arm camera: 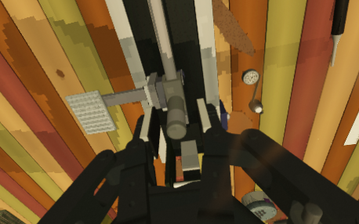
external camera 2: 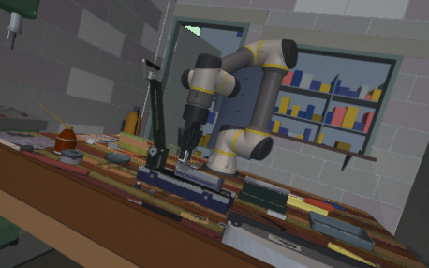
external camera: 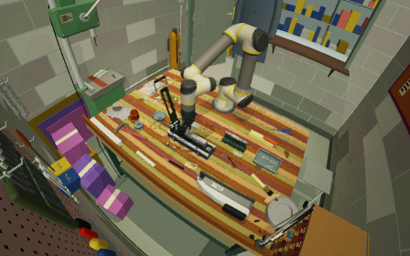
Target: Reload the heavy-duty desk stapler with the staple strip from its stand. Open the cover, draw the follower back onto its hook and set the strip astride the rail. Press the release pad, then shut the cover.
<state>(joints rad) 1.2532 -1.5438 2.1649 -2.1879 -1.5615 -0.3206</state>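
Note:
The follower's grey knob (arm camera: pixel 175 117) sits at the hinge end of the stapler's rail, between the fingers of my open gripper (arm camera: pixel 174 124), which holds nothing. The release pad (arm camera: pixel 91 111), a studded grey square on a short arm, sticks out on the far side of the rail. The stapler (external camera: pixel 191 139) lies mid-bench with its dark blue base along the planks, and its cover (external camera 2: pixel 156 117) stands nearly upright at the hinge end. The dark green stand (external camera 2: pixel 263 193) with the staple strip sits just beyond the stapler's front end.
A shallow grey tray (external camera: pixel 267 160) lies further right on the bench, past a marker and small tools. A paper cutter (external camera: pixel 224 192) lies along the near edge. A small jar, discs and papers (external camera: pixel 135 116) crowd the left end. The arm's base (external camera: pixel 226 93) stands behind the stapler.

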